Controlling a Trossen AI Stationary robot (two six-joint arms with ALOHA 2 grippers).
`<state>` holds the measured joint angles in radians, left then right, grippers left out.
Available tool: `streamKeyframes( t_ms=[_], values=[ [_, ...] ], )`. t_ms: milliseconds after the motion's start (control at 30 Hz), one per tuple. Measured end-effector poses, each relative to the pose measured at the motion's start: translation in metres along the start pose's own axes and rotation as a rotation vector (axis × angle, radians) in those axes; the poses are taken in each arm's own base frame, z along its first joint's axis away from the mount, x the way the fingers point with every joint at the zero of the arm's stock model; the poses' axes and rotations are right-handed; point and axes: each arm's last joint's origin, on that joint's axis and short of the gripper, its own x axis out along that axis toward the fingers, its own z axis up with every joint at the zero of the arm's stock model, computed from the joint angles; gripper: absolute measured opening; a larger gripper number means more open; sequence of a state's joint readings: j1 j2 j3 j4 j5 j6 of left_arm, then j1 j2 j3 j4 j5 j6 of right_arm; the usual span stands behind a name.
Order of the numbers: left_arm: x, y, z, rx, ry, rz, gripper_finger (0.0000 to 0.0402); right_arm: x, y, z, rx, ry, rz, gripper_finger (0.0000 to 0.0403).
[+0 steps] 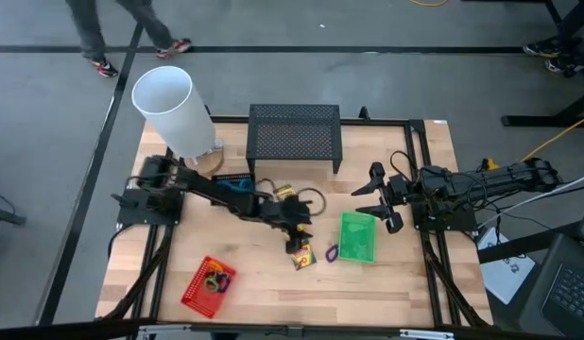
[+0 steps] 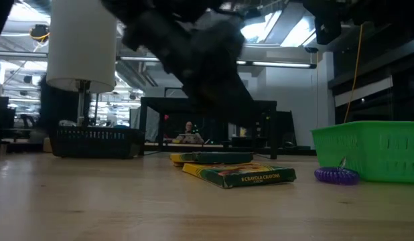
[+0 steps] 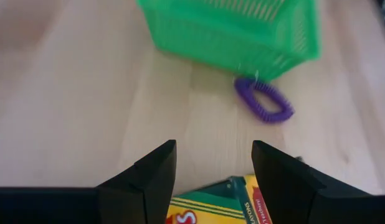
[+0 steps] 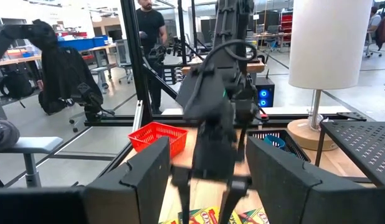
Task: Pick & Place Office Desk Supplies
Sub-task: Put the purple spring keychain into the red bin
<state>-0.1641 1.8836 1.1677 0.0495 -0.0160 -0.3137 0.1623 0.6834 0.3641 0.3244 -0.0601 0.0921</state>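
The left pincer [image 1: 300,247] hangs over the middle of the table with its fingers [image 3: 156,171] spread wide and nothing between them; a crayon box [image 3: 225,205] lies flat on the wood right under the gap, apart from both fingers as far as I can see. From table height there are really two crayon boxes there, one [image 2: 239,175] nearer and a second [image 2: 210,158] just behind it, touching or nearly so, both lying flat below the dark bulk of that arm. A little way ahead of the pincer lies a purple loop [image 3: 263,99] on the bare wood, and just beyond the loop stands the green basket [image 1: 357,237], the loop just beside its wall; whether they touch I cannot tell. Back along the left arm, near the table's front edge, sits the red basket [image 1: 208,284] with some small loops inside, well apart from the pincer. A low black basket [image 2: 96,141] sits farther back, beside the base of the big white cylinder [image 1: 169,106], and the wide black mesh stand [image 1: 295,135] stands at the far edge. The right pincer [image 1: 376,200] waits off to the other side of the green basket, raised above the table, its fingers [image 4: 141,175] also spread with nothing between them. A person [image 4: 147,37] stands in the room beyond the table.
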Motion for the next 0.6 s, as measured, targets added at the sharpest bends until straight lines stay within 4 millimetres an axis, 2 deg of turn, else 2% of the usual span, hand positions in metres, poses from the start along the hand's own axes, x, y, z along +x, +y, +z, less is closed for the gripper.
streamKeyframes(
  t_ms=[133, 300, 400, 600],
  values=[
    [0.025, -0.008, 0.01, -0.009, 0.09, 0.01, 0.0208, 0.0, 0.0, 0.0, 0.0, 0.0, 0.0, 0.0213],
    [0.048, -0.022, 0.031, -0.02, 0.054, -0.017, 0.0208, 0.0, 0.0, 0.0, 0.0, 0.0, 0.0, 0.0213],
    [0.058, -0.027, 0.037, -0.036, 0.093, -0.007, 0.0208, 0.0, 0.0, 0.0, 0.0, 0.003, 0.005, 0.0213],
    [0.07, -0.027, 0.033, -0.063, 0.178, 0.071, 0.0207, 0.0, 0.0, 0.0, 0.001, 0.004, 0.007, 0.0213]
  ],
)
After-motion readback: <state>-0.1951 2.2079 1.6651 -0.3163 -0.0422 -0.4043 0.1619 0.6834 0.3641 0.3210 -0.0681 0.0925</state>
